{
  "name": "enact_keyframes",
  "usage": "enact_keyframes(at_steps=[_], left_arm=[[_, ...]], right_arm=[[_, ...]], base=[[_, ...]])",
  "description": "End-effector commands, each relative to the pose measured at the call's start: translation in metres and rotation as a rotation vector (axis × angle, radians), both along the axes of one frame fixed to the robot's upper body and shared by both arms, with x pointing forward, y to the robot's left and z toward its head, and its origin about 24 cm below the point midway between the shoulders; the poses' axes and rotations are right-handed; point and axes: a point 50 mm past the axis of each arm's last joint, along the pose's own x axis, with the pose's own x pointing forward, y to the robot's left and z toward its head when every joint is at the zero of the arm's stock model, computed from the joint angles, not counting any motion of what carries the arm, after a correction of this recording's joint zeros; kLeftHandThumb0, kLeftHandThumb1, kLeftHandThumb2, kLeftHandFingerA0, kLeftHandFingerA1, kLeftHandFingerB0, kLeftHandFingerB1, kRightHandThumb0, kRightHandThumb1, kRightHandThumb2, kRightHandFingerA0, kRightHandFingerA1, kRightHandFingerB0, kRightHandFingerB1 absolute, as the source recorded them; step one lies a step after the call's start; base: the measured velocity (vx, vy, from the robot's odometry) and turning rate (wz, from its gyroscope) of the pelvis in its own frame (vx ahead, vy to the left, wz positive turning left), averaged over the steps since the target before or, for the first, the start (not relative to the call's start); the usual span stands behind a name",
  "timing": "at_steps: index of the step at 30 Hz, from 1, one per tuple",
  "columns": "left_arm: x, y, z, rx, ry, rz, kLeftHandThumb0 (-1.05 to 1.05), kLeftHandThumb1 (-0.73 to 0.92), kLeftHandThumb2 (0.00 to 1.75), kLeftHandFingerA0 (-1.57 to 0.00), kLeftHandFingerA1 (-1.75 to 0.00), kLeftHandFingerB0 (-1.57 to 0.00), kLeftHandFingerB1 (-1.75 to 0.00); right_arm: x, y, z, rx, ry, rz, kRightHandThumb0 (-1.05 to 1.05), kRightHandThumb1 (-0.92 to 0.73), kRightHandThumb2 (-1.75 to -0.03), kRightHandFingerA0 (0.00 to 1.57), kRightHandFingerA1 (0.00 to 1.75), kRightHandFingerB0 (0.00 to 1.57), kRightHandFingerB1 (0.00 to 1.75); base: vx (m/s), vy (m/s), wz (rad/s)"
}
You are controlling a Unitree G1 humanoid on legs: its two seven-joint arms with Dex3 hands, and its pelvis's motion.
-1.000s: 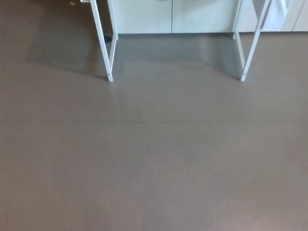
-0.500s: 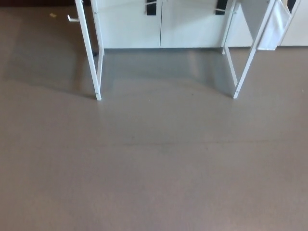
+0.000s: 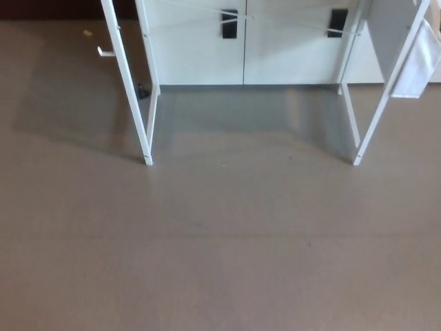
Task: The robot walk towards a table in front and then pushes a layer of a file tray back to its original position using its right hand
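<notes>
Only grey-brown floor [image 3: 220,262] and white table legs [image 3: 131,89] [image 3: 382,103] ahead, before pale cabinet doors [image 3: 241,48] with black handles [image 3: 229,23]. White cloth [image 3: 419,65] hanging at the right leg. Neither hand visible, fingers impossible to judge. File tray out of the picture.

Floor [image 3: 220,262]: bare, wide open across the near ground.
Table legs [image 3: 147,131]: white, standing left and right ahead, open gap between.
Cabinet [image 3: 244,48]: closes off the back.
</notes>
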Motion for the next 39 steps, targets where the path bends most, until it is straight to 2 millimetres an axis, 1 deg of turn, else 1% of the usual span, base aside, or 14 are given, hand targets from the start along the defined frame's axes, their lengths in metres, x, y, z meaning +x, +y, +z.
enact_keyframes(at_steps=[1, 9, 10, 12, 13, 20, 22, 24, 27, 28, 31, 32, 38, 39], left_arm=[[-0.0006, 0.0068, 0.0033, 0.039, 0.004, -0.015, -0.36, 0.34, 0.84, -0.61, -0.88, -0.37, -0.59], [-0.0018, 0.0065, 0.0025, 0.047, 0.012, -0.015, -0.36, 0.29, 0.93, -0.65, -0.84, -0.35, -0.63], [-0.0018, 0.0063, 0.0024, 0.042, 0.011, -0.012, -0.36, 0.29, 0.93, -0.63, -0.84, -0.34, -0.63], [-0.0019, 0.0061, 0.0023, 0.035, 0.009, -0.006, -0.35, 0.28, 0.93, -0.63, -0.85, -0.34, -0.63], [-0.0026, 0.0064, 0.0019, 0.045, 0.013, -0.012, -0.38, 0.32, 0.83, -0.64, -0.89, -0.4, -0.58], [-0.0004, 0.0073, 0.0027, 0.055, 0.022, -0.028, -0.38, 0.29, 0.91, -0.64, -0.84, -0.36, -0.63], [-0.0003, 0.0078, 0.0024, 0.049, 0.03, -0.023, -0.36, 0.3, 0.92, -0.63, -0.83, -0.33, -0.62], [-0.0008, 0.0077, 0.0023, 0.05, 0.027, -0.025, -0.39, 0.28, 0.91, -0.65, -0.84, -0.35, -0.63], [0.0005, 0.0071, 0.0025, 0.061, 0.027, -0.037, -0.4, 0.29, 0.91, -0.65, -0.85, -0.36, -0.63], [0.0011, 0.007, 0.0025, 0.06, 0.026, -0.033, -0.38, 0.29, 0.91, -0.66, -0.85, -0.36, -0.63], [0.0022, 0.0079, 0.0034, 0.066, 0.023, -0.038, -0.4, 0.29, 0.91, -0.66, -0.84, -0.36, -0.63], [0.0021, 0.0078, 0.0032, 0.068, 0.024, -0.039, -0.4, 0.3, 0.91, -0.66, -0.84, -0.36, -0.63], [0.0047, 0.0078, 0.0043, 0.066, 0.016, -0.051, -0.4, 0.31, 0.92, -0.65, -0.84, -0.34, -0.63], [0.0047, 0.0078, 0.0043, 0.068, 0.014, -0.049, -0.41, 0.3, 0.92, -0.65, -0.84, -0.35, -0.63]], right_arm=[[-0.0031, -0.0008, -0.0005, -0.015, 0.009, 0.006, -0.3, -0.61, -0.58, 0.57, 0.47, 0.37, 0.37], [-0.0058, -0.0022, -0.003, -0.022, 0.023, 0.009, -0.31, -0.61, -0.59, 0.57, 0.46, 0.39, 0.37], [-0.006, -0.0022, -0.0034, -0.019, 0.022, 0.01, -0.38, -0.53, -0.72, 0.5, 0.52, 0.34, 0.45], [-0.0056, -0.0017, -0.0032, -0.023, 0.023, 0.013, -0.31, -0.62, -0.59, 0.55, 0.46, 0.38, 0.37], [-0.0056, -0.0028, -0.0053, -0.027, 0.027, 0.014, -0.39, -0.52, -0.72, 0.5, 0.53, 0.35, 0.46], [-0.0069, -0.0016, -0.0049, -0.032, 0.02, 0.035, -0.32, -0.63, -0.59, 0.58, 0.47, 0.38, 0.38], [-0.0071, -0.0015, -0.0059, -0.034, 0.024, 0.033, -0.39, -0.52, -0.75, 0.53, 0.56, 0.34, 0.46], [-0.0064, -0.0018, -0.0082, -0.028, 0.03, 0.013, -0.32, -0.61, -0.58, 0.58, 0.47, 0.4, 0.38], [-0.0053, -0.0029, -0.0077, -0.047, 0.035, 0.029, -0.42, -0.5, -0.75, 0.54, 0.55, 0.35, 0.47], [-0.005, -0.0036, -0.0082, -0.05, 0.036, 0.035, -0.34, -0.61, -0.58, 0.59, 0.46, 0.41, 0.38], [-0.0043, -0.0027, -0.0074, -0.054, 0.029, 0.042, -0.4, -0.51, -0.75, 0.53, 0.55, 0.35, 0.47], [-0.0047, -0.003, -0.0074, -0.054, 0.029, 0.043, -0.33, -0.62, -0.58, 0.59, 0.46, 0.41, 0.37], [-0.0033, -0.0041, -0.0092, -0.051, 0.024, 0.05, -0.34, -0.62, -0.58, 0.57, 0.46, 0.39, 0.37], [-0.0027, -0.004, -0.0095, -0.054, 0.025, 0.048, -0.4, -0.51, -0.75, 0.53, 0.56, 0.34, 0.47]], base=[[0.23, -0.004, -0.16], [0.29, 0.132, -0.24], [0.23, 0.208, -0.04], [0.13, 0.139, 0.01], [0.13, 0.092, 0.04], [0.11, -0.029, 0.05], [0.0, -0.17, 0.09], [0.14, -0.206, -0.04], [0.15, -0.138, -0.02], [0.07, -0.153, -0.01], [0.03, -0.086, -0.02], [0.03, -0.031, -0.1], [0.04, 0.035, -0.05], [0.17, 0.171, 0.01]])
